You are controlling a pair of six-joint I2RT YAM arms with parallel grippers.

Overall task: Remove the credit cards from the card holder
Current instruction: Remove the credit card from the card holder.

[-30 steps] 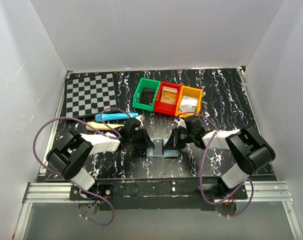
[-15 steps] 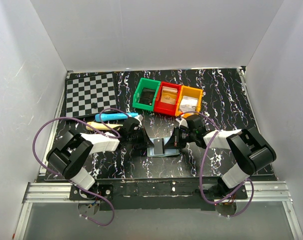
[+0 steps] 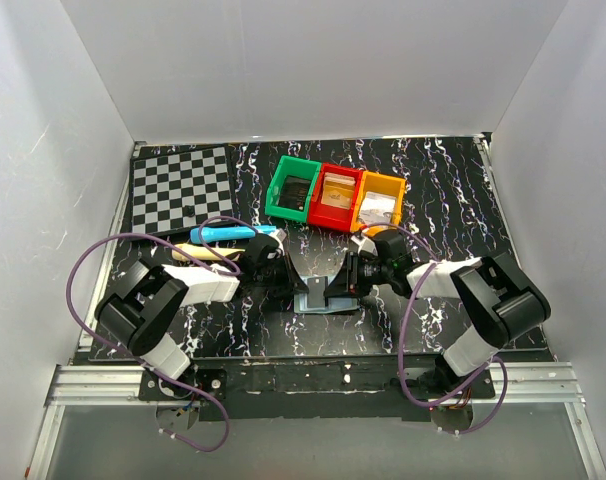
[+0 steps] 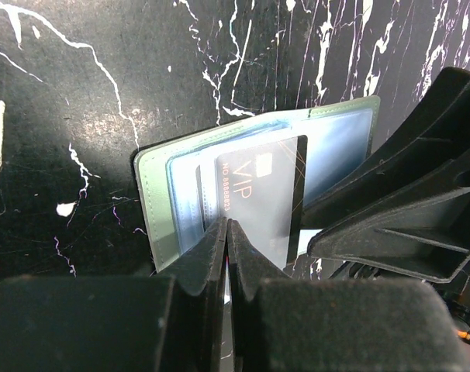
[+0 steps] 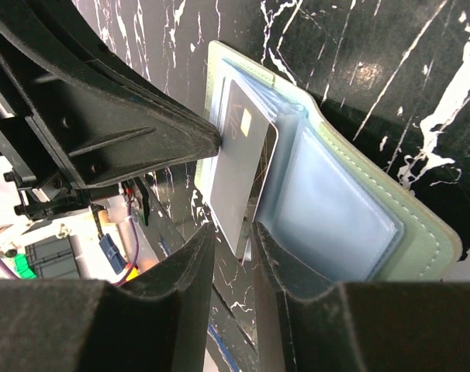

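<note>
So the small, flat grey-green bifold card holder (image 3: 328, 298) lies open on the black, white-veined marble-look table (image 3: 433, 200). It's near the table's 6 o'clock edge, right between the two arms. A thin, grey credit card (image 4: 258, 194) with "VIP" printed on it sticks partway out of one pale-blue glossy sleeve.

The left gripper (image 4: 226, 226) is on the holder's 9 o'clock side, fingers squeezed fully together with the tips on the holder's edge. Honestly can't tell if a flap is nipped between them. The right gripper (image 5: 233, 232) is at 3 o'clock with its fingers a narrow gap apart. The card's free edge sits in that gap, and it doesn't look clamped.

At 12 o'clock from the holder there's a row of green, red and orange plastic bins (image 3: 355, 202). A black-and-white checkered board (image 3: 180, 187) sits at 10 o'clock.
</note>
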